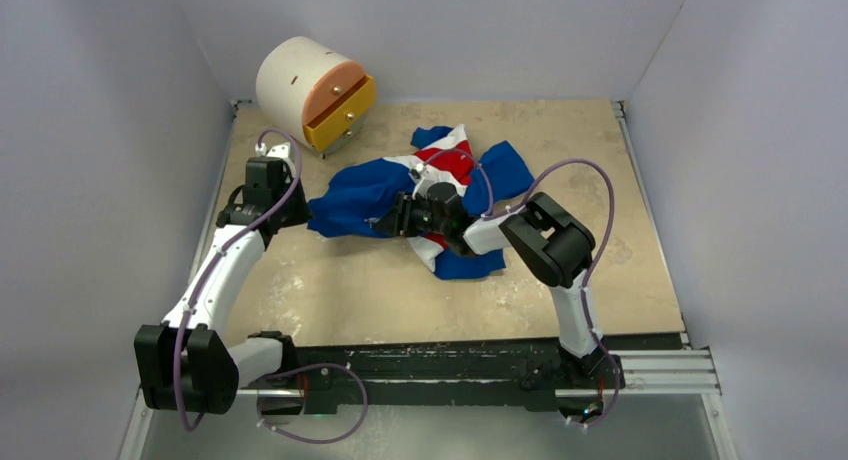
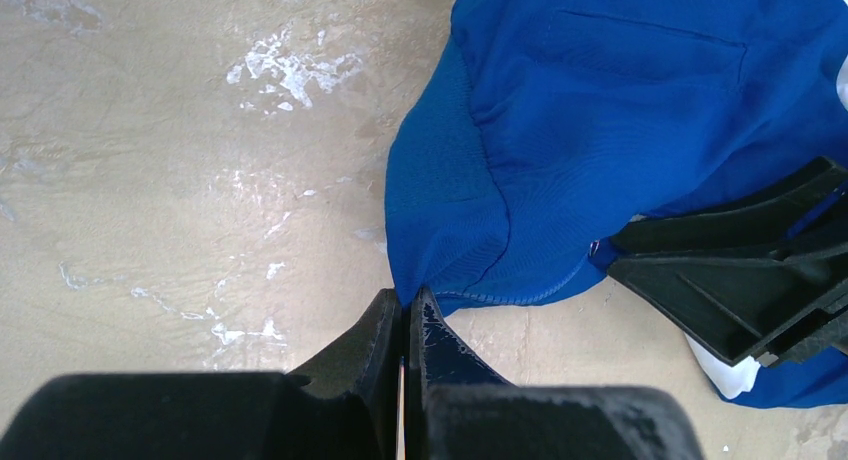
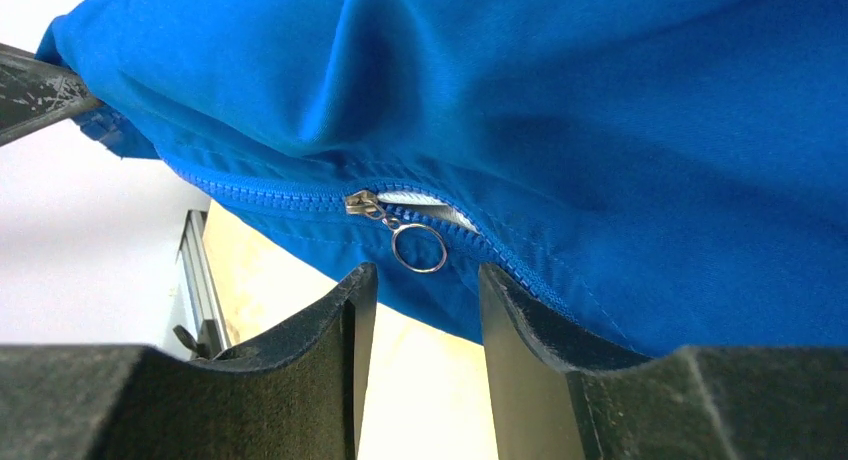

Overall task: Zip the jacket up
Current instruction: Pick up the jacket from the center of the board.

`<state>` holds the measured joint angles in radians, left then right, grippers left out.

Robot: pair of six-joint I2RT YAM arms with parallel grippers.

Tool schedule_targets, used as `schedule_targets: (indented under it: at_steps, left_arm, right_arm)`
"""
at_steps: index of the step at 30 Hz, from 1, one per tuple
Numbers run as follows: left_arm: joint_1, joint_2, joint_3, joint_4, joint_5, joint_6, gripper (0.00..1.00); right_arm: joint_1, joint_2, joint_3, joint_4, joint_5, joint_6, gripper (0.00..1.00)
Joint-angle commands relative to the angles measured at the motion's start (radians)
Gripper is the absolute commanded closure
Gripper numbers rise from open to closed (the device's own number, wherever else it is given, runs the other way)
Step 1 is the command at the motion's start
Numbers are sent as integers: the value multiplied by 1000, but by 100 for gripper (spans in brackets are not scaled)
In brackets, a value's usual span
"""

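A pale beige counter (image 1: 400,300) sits inside a white-walled booth, with a white drum (image 1: 300,80) holding an orange and a yellow drawer at its far left corner. The jacket (image 1: 365,195), blue with red and white panels, lies crumpled near the counter's middle. The left hand (image 2: 405,302) is pressed together, pinching the jacket's blue edge at its left end. The right hand (image 3: 420,280) is spread, its fingers either side of the zipper's ring pull (image 3: 419,248) without touching it. The teeth look joined left of the slider (image 3: 362,204) and parted to its right. If the right hand closes slightly low, it may catch fabric rather than the small ring. A hard tug could also slip the edge from the left hand's pinch, slackening the zipper line.
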<state>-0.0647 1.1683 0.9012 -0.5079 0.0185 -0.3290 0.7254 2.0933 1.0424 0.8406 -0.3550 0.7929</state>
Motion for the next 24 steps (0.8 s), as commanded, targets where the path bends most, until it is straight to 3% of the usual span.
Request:
schedule_targets:
  at_steps: [1,6,14,24]
  left_arm:
    - [9,-18,-2,2,-17,16,100]
    - [9,-14,-1,2,-16,16,100]
    - [9,-3,0,-1,-12,18,100]
    - [9,-1,0,-1,-9,18,100]
  right_arm:
    - [-3,6,53,11,-22,38,55]
    - [-2,32,70,34,-41,38,48]
    - [-3,81,136,-30,-32,1,49]
    - [5,92,150,-78,-40,-163,51]
